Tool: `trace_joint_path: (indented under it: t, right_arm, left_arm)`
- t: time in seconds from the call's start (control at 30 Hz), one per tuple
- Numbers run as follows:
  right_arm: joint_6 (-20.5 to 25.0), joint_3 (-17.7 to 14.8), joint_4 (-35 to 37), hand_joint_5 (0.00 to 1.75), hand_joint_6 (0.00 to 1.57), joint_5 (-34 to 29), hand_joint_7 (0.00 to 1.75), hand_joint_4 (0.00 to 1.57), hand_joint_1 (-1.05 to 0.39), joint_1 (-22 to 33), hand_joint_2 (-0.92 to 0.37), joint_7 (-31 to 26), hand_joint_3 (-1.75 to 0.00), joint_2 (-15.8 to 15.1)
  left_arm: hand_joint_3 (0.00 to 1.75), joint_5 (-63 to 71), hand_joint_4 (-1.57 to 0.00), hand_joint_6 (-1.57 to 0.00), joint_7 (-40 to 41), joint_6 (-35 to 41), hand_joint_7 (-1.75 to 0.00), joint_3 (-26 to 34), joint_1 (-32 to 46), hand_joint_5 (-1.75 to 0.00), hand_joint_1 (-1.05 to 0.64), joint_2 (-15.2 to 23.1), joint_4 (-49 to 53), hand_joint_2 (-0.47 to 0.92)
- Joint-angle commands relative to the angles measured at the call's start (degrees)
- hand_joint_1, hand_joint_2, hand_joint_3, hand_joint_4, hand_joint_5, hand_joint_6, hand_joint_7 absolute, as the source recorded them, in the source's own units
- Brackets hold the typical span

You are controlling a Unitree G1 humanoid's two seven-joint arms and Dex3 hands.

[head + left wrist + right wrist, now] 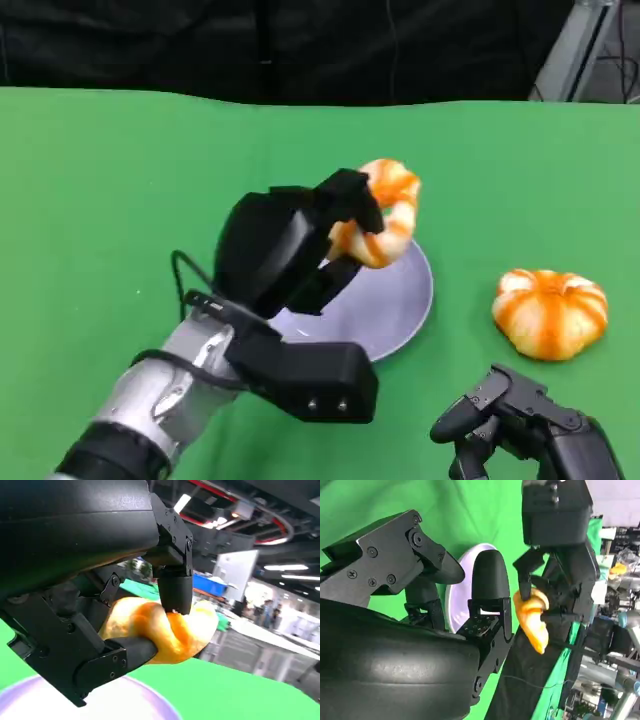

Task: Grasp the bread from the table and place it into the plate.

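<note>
A second bun (pixel 551 312), round and orange-striped, sits on the green tabletop (pixel 100 200) well to the right of the lavender plate (pixel 395 305), apart from both hands. Over the plate's far side, the robot's left hand (pixel 300 250) holds the curved orange-and-white bread (pixel 390 215) aloft, its dark bulk covering the plate's near-left portion from the head camera. The left wrist camera shows black fingers (pixel 175 587) clamped above and below the bread (pixel 165 632), with the plate's (pixel 135 702) pale rim underneath. The right hand (pixel 520 425) hovers at the near right, fingers curled around nothing; its wrist camera catches the bread (pixel 532 617) hanging beside the plate (pixel 457 597).
</note>
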Motion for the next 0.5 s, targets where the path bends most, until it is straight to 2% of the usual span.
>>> trace_joint_path:
  t: [0.03,0.4,0.47,0.5]
  right_arm:
    - [0.33,0.15,-1.03,1.63,0.69,-0.27,1.31,0.62,-0.03,0.36,-0.52,-0.35,-1.17,-0.14]
    - [0.21,0.41,-0.88,1.62,0.70,-0.61,1.31,0.63,-0.02,0.29,-0.52,-0.69,-1.18,-0.06]
    - [-0.11,0.46,-0.56,1.62,0.70,-0.60,1.31,0.63,-0.03,0.13,-0.52,-0.68,-1.17,-0.11]
    - [0.07,0.48,-0.53,1.62,0.70,-0.38,1.30,0.63,-0.03,0.13,-0.52,-0.65,-1.17,-0.01]
  left_arm:
    - [1.23,-0.17,-0.92,-0.71,-2.16,1.25,-1.75,-0.88,-1.64,-1.75,-0.22,0.34,1.90,0.37]
    - [1.22,-0.85,-0.89,-0.69,-9.29,4.30,-1.75,-2.06,-2.55,-1.75,-0.20,-0.15,2.07,0.38]
    - [0.95,-0.54,-0.89,-0.66,-11.94,6.25,-1.75,-2.65,-3.16,-1.75,-0.23,-0.26,2.66,0.49]
    - [0.87,1.00,-0.88,-0.66,-13.98,8.54,-1.72,-3.63,-3.60,-1.75,-0.23,0.44,3.13,0.52]
